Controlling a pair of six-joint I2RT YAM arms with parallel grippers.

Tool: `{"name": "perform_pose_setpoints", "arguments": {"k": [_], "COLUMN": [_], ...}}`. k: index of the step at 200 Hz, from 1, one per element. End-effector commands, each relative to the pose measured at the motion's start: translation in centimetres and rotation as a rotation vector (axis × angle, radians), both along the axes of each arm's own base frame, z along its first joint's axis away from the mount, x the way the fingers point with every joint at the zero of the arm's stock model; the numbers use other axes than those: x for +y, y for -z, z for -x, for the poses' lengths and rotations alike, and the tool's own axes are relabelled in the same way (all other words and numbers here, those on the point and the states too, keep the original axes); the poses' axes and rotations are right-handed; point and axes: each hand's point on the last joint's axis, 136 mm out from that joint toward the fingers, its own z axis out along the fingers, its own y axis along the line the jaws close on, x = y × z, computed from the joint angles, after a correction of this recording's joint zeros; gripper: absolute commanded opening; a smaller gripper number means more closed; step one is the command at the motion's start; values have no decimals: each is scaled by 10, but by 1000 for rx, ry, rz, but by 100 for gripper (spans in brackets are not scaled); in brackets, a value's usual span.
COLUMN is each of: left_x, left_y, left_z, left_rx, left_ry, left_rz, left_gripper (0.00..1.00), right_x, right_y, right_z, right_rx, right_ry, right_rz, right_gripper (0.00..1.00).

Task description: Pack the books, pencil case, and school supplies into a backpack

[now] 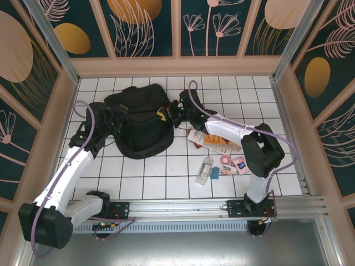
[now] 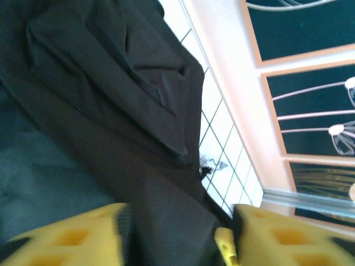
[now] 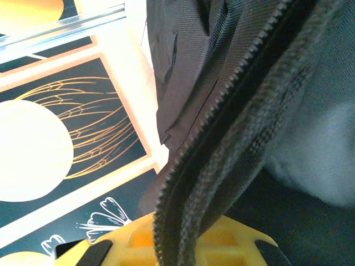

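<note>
The black backpack (image 1: 138, 124) lies on the white tiles at the centre left. My left gripper (image 1: 115, 128) is at its left side. In the left wrist view its yellow fingers (image 2: 72, 238) stand apart, open, with black fabric (image 2: 111, 111) lying between and beyond them. My right gripper (image 1: 165, 112) is at the backpack's right edge, shut on the zip edge (image 3: 233, 127), which runs down into the yellow jaws (image 3: 183, 244). The books (image 1: 215, 143) lie under the right arm. The school supplies (image 1: 233, 163) and the clear pencil case lie nearer the front.
Wooden walls with dark patterned panels (image 1: 144, 27) enclose the tiled table on three sides. A metal rail (image 1: 183, 208) with both arm bases runs along the near edge. Bare tiles (image 1: 155, 177) lie in front of the backpack.
</note>
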Motion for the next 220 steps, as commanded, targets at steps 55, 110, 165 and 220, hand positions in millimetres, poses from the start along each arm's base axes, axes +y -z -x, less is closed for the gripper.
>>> {"name": "perform_pose_setpoints", "arguments": {"k": [55, 110, 165, 220], "left_x": [-17, -48, -77, -78], "left_y": [-63, -21, -13, 28], "left_z": [1, 2, -18, -38], "left_rx": [-127, -171, -223, -55], "left_ry": [465, 770, 928, 981], "left_rz": [-814, -1193, -1360, -1481], "left_gripper": [72, 82, 82, 79], "right_x": [18, 32, 36, 37], "right_y": [-34, -29, -18, -17], "right_z": [-28, -37, -33, -28], "right_rx": [-76, -112, -112, -108], "right_ry": [-110, -279, -319, -334], "right_rz": [65, 94, 75, 61], "right_gripper": [0, 0, 0, 0]}}
